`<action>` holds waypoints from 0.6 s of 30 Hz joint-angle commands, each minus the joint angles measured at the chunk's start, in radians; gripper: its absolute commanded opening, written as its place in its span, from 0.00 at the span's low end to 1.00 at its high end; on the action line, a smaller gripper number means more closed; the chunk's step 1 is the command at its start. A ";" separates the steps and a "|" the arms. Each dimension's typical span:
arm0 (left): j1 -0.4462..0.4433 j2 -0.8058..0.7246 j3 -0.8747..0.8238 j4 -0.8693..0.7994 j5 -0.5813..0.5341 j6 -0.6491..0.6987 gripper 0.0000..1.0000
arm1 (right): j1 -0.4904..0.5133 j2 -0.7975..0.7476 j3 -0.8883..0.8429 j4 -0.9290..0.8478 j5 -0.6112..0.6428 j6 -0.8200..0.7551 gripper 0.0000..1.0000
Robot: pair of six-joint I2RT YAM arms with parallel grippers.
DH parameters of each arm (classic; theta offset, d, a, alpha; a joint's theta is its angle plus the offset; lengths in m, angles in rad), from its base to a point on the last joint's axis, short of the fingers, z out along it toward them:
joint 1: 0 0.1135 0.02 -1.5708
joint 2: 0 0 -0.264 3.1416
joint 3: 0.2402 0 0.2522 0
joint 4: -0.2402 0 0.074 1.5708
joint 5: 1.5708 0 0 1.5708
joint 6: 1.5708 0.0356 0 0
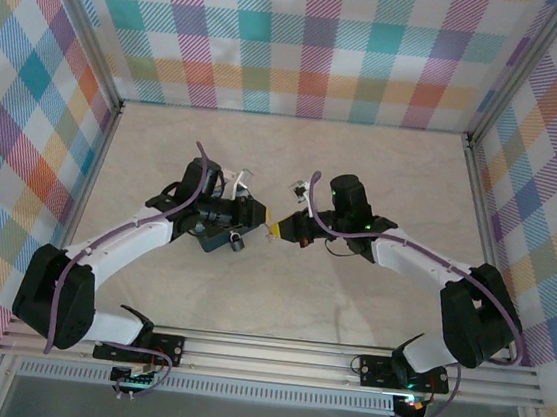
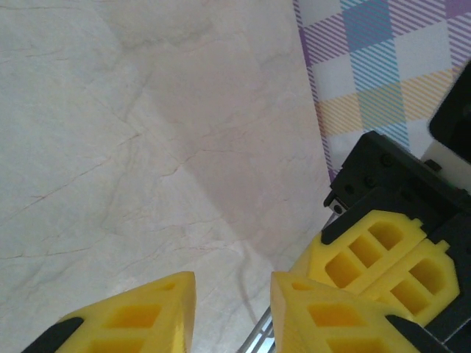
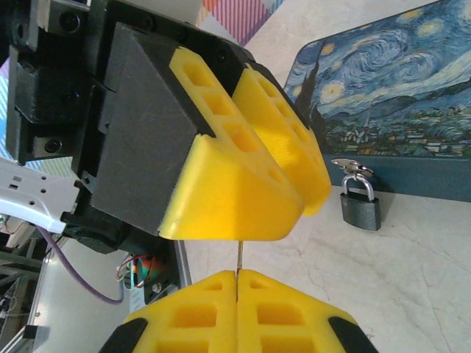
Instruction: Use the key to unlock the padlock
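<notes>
Right wrist view: key [image 3: 238, 255] in right gripper [image 3: 237, 276], padlock [image 3: 360, 203] beside blue box [image 3: 397, 103].

Padlock [image 3: 360, 207]: small, dark grey to near-black body with a silver metal loop shackle. It hangs by its shackle from the edge of the blue picture box [image 3: 397, 95], shackle up and seated in the body. A small silver piece sits at the shackle top; what it is cannot be told. From above, the padlock [image 1: 237, 243] shows as a dark speck beside the box.

Key [image 3: 239, 256]: a thin grey metal sliver, upright, pinched in the closed fingers of the right gripper [image 3: 237, 273], well apart from the padlock.
</notes>
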 commanded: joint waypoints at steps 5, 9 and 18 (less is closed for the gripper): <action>0.011 -0.052 -0.024 0.070 0.063 -0.007 0.25 | -0.011 0.035 0.019 0.032 -0.046 0.029 0.00; 0.011 -0.071 -0.031 0.057 0.058 0.002 0.28 | -0.018 0.051 0.020 0.053 -0.048 0.048 0.00; 0.014 -0.066 -0.019 -0.004 0.016 0.035 0.33 | -0.026 0.050 0.003 0.107 -0.075 0.078 0.00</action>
